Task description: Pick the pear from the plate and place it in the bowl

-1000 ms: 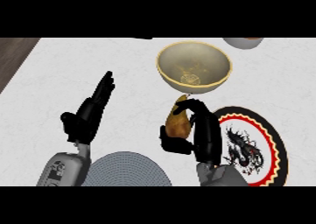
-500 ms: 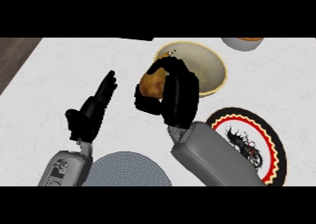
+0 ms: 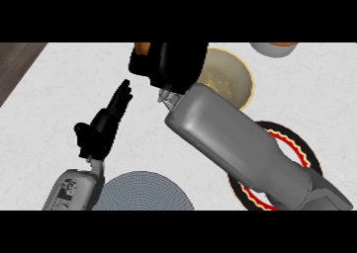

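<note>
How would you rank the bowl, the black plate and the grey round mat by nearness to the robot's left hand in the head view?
From the left hand:
1. Grey round mat, just below it.
2. Bowl, upper right.
3. Black plate, far right, partly under the right forearm.

White, faintly marbled counter top (image 3: 42, 123) filling most of the view. Dark wood-grain strip (image 3: 13, 74) along the upper left edge, running diagonally. Grey ribbed round mat (image 3: 141, 192) at the near edge. Part of a grey dish (image 3: 272, 48) at top right.

The right robot hand (image 3: 168, 63) hides most of the pear (image 3: 141, 48) and part of the bowl (image 3: 228, 81).
</note>
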Controlling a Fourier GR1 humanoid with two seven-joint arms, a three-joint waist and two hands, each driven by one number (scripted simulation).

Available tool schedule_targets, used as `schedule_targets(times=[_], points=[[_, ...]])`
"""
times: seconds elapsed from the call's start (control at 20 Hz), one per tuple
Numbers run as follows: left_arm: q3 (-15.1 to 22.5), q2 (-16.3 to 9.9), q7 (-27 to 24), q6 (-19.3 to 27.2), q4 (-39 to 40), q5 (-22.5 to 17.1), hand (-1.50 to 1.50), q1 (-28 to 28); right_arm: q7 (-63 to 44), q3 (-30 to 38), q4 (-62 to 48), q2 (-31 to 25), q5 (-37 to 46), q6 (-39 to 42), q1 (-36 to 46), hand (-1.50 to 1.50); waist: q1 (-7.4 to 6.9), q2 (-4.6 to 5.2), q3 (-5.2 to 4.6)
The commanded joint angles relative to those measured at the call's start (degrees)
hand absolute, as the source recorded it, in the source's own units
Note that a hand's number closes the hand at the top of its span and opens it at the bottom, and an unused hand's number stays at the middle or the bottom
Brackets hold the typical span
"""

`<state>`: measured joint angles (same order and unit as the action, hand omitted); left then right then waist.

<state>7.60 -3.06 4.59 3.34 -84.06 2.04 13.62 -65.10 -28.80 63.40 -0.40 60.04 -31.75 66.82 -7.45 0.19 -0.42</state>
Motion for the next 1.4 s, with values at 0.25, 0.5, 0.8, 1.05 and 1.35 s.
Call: schedule_targets(times=[0.25, 0.5, 0.8, 1.05, 1.35], points=[[1.25, 1.01, -1.39, 0.49, -0.26, 0.71, 0.00, -2.87, -15.92, 4.45, -14.29, 0.38, -1.20, 1.01, 15.97, 1.50, 0.58, 0.38, 0.12], [-2.16, -0.87, 1.55, 0.58, -0.44, -0.56, 0.00, 0.74, -15.40, 6.02, -24.86, 0.38, 0.16, 3.82, 18.54, 1.50, 2.44, 0.44, 0.17], [-2.41, -0.41, 0.99, 1.97, 0.47, 0.53, 0.00, 1.12, -12.02, 6.47, -34.32, 0.38, -1.22, 7.60, 21.32, 1.50, 3.65, 0.70, 0.20], [-1.25, 0.62, 1.19, 3.09, -2.13, 1.32, 0.00, -1.41, -10.27, 7.87, -38.09, 0.38, 0.37, 1.72, 17.51, 1.50, 5.22, 0.33, 0.34], [-2.74, -0.33, 1.04, 2.76, -2.77, 0.60, 0.00, -2.54, -6.86, 9.17, -42.28, 0.37, 2.02, -4.24, 10.13, 1.50, 5.90, 0.26, 0.39]])
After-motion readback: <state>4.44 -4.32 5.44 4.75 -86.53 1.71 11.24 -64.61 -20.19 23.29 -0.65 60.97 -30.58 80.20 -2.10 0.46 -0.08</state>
